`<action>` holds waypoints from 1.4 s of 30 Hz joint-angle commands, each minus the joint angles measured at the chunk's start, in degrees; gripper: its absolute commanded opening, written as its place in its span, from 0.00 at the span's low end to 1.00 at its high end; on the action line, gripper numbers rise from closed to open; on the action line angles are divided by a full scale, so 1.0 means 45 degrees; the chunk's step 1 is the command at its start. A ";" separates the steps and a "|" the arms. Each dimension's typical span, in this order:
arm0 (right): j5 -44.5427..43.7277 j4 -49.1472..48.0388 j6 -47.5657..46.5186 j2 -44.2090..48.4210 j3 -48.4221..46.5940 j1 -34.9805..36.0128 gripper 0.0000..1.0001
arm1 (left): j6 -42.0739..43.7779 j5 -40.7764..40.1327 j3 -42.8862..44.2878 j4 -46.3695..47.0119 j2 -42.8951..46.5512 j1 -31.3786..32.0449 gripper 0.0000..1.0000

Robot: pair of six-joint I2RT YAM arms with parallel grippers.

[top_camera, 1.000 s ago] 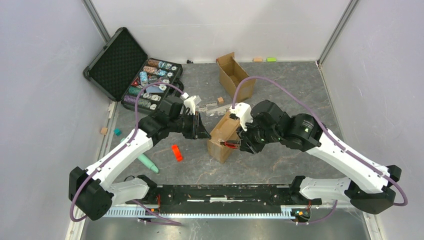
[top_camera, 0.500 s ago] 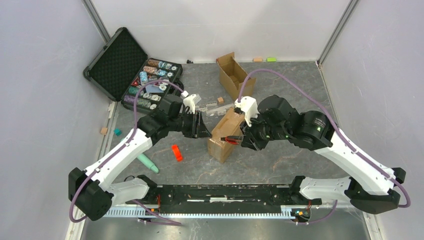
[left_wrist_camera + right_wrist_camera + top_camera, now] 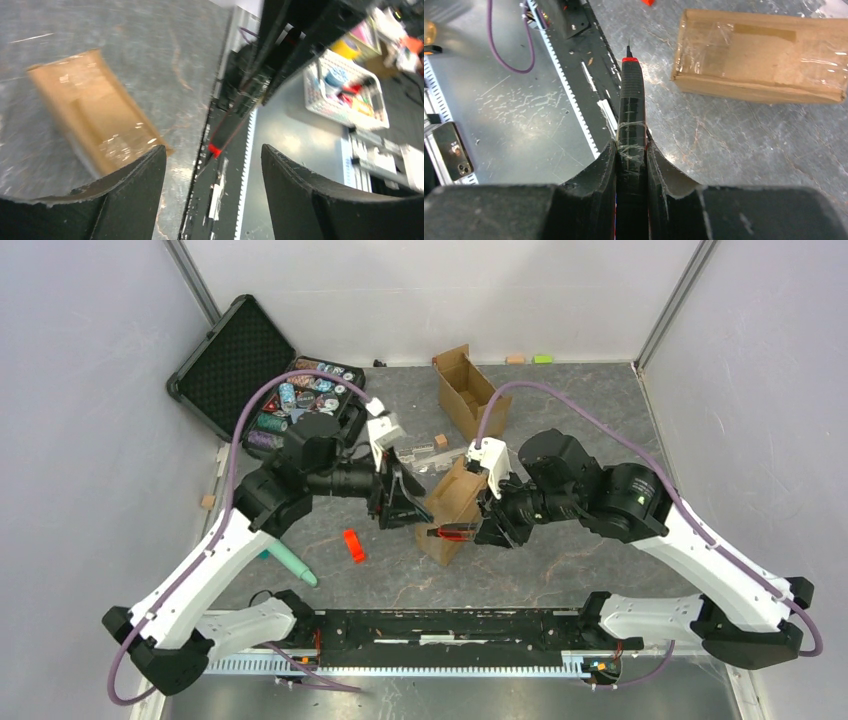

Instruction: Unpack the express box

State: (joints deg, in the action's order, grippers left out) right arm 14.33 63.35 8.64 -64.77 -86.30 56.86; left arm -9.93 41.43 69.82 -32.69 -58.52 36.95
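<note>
The express box, brown cardboard wrapped in clear tape, lies on the grey table between both arms; no label shows. My left gripper hangs just left of it, jaws wide apart with nothing between them. In the left wrist view the express box lies beyond the left finger, outside the left gripper. My right gripper is shut on a black cutter with a red collar and thin blade. The cutter points left over the box's near end. The express box lies right of the blade.
An open, narrower cardboard box stands at the back. An open black case of coloured chips sits back left. A red piece and a teal tool lie front left. The black rail runs along the near edge.
My left gripper has opened wide and its arm has lifted and swung its wrist round beside the box. The right gripper with the cutter shifted slightly.
</note>
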 commanded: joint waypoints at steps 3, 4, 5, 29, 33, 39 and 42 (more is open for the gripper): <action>0.1193 -0.1005 -0.0163 0.0531 0.0164 0.0018 0.00 | 0.1793 0.2260 -0.0034 0.0698 -0.1048 0.1505 0.79; 0.1285 -0.1060 -0.0157 0.0604 0.0211 -0.0003 0.00 | 0.1816 0.2344 -0.0097 0.0804 -0.1151 0.1613 0.80; 0.1395 -0.1132 -0.0144 0.0654 0.0249 0.0006 0.00 | 0.1796 0.2399 -0.0153 0.0938 -0.1239 0.1711 0.80; -0.2413 -0.8829 0.2241 0.2930 0.2983 -0.0311 0.98 | -0.5097 0.3779 -0.4217 1.2247 -0.1504 0.1104 0.02; -0.2592 -1.1392 0.2864 0.3677 0.4482 -0.0825 0.98 | -0.6766 0.3684 -0.4778 1.4373 -0.1341 0.0588 0.02; -0.1012 -1.3966 0.4073 0.4300 0.6148 -0.2608 0.98 | -0.7877 0.3689 -0.5079 1.5721 -0.1146 0.0364 0.02; 0.0413 -1.5726 0.4978 0.4098 0.6927 -0.3004 0.95 | -0.8068 0.3445 -0.5075 1.5978 -0.1208 0.0339 0.02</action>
State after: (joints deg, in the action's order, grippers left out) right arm 7.99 7.31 24.51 -45.76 -58.63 45.34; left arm -40.97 58.00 46.83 30.92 -65.10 38.70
